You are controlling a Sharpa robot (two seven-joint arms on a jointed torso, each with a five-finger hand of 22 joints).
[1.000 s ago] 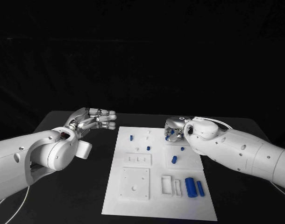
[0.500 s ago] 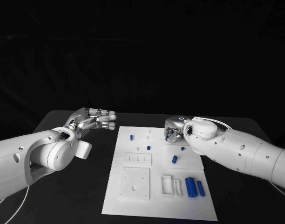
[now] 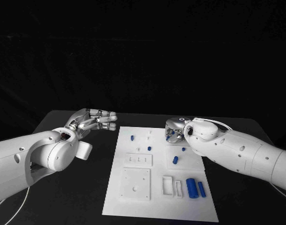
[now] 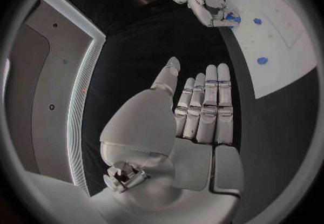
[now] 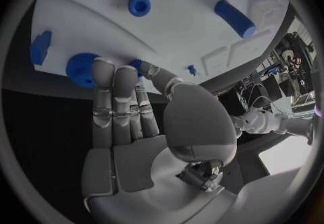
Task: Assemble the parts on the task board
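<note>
Two blue cylinder parts (image 3: pixel 196 188) lying side by side near the task board's (image 3: pixel 160 206) front edge, long axes front to back, right hand (image 5: pixel 128 105) fingers curled towards the thumb at blue gears (image 5: pixel 82 69) at the far edge, left hand (image 3: pixel 92 119) off the board above the counter (image 3: pixel 95 187), fingers straight, holding nothing.

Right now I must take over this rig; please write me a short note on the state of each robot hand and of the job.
Left robot hand: fingers apart, holds nothing, above the table beside the task board.
Right robot hand: fingertips on blue gear-like parts at the board's far end; a firm grip cannot be confirmed.
Done: unclear; several small parts appear to stand in the board.
Left: two blue cylinders lie loose near the board's near right corner, one more mid-board.
</note>
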